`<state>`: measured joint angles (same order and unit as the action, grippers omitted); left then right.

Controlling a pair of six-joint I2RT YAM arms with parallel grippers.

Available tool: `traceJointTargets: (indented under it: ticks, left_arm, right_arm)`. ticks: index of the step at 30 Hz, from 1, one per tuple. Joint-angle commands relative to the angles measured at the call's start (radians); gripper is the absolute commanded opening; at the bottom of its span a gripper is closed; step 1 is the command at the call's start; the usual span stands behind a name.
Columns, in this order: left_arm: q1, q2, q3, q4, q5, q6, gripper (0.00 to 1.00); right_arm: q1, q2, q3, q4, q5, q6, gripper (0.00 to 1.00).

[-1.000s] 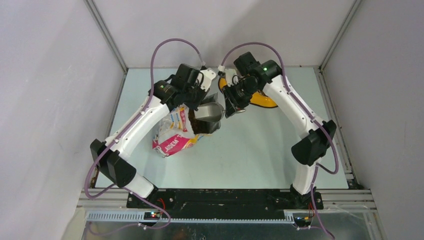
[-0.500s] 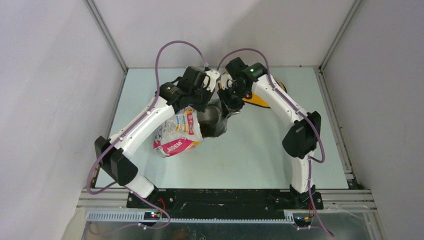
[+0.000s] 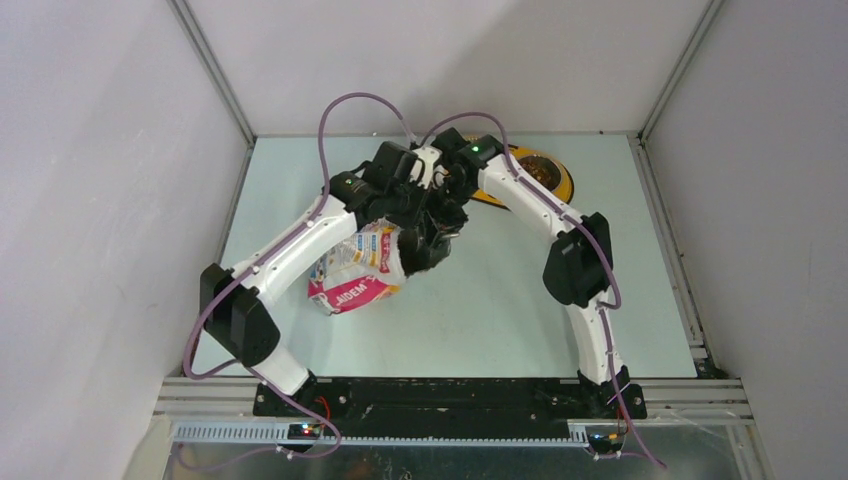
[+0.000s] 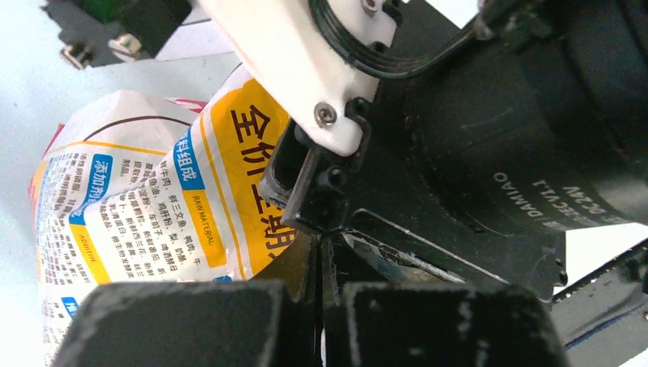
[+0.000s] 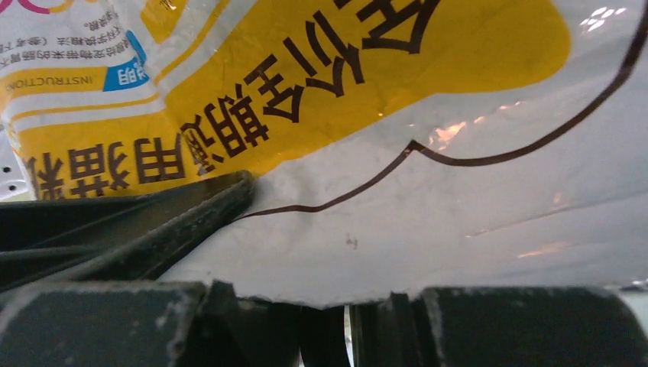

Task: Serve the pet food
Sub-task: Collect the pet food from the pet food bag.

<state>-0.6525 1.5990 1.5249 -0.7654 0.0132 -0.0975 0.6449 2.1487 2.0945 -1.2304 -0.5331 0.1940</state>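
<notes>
The glossy white, orange and pink bag [image 3: 352,272] lies left of the table's centre with its mouth toward the middle. My left gripper [image 3: 404,228] is shut on the bag's top edge; in the left wrist view the jaws [image 4: 321,264] pinch a thin fold beside the printed wall [image 4: 137,199]. My right gripper [image 3: 442,212] is at the bag's mouth, shut on the grey scoop [image 3: 428,250]. Only a metal sliver [image 5: 350,330] shows between its jaws, and the bag wall [image 5: 397,107] covers the rest. Brown pet food [image 3: 541,171] lies in the feeder.
The yellow oval feeder [image 3: 562,187] stands at the back right, just behind the right forearm. The two wrists are crowded together over the bag; the right wrist's black motor [image 4: 497,138] fills the left wrist view. Grey walls enclose the table on three sides.
The right arm has moved slightly left and down at the bag's mouth, carrying the scoop with it. The left gripper kept its hold on the bag and shifted slightly right.
</notes>
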Motion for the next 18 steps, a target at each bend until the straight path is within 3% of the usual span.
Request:
traceJointTargets:
  ticks: [1, 9, 13, 18]
  left_arm:
    - [0.037, -0.046, -0.06, 0.134, 0.055, 0.001, 0.0]
    - [0.127, -0.157, -0.211, 0.187, 0.076, 0.045, 0.0]
    - [0.183, -0.206, -0.227, 0.174, 0.176, 0.083, 0.0]
    - [0.224, -0.264, -0.207, 0.117, 0.212, 0.157, 0.0]
  right_arm:
    - [0.109, 0.113, 0.062, 0.165, -0.102, 0.072, 0.0]
    - [0.103, 0.217, 0.073, 0.365, -0.404, 0.215, 0.0]
    - [0.106, 0.24, 0.044, 0.501, -0.572, 0.31, 0.0]
    - [0.095, 0.189, -0.056, 0.831, -0.764, 0.514, 0.0]
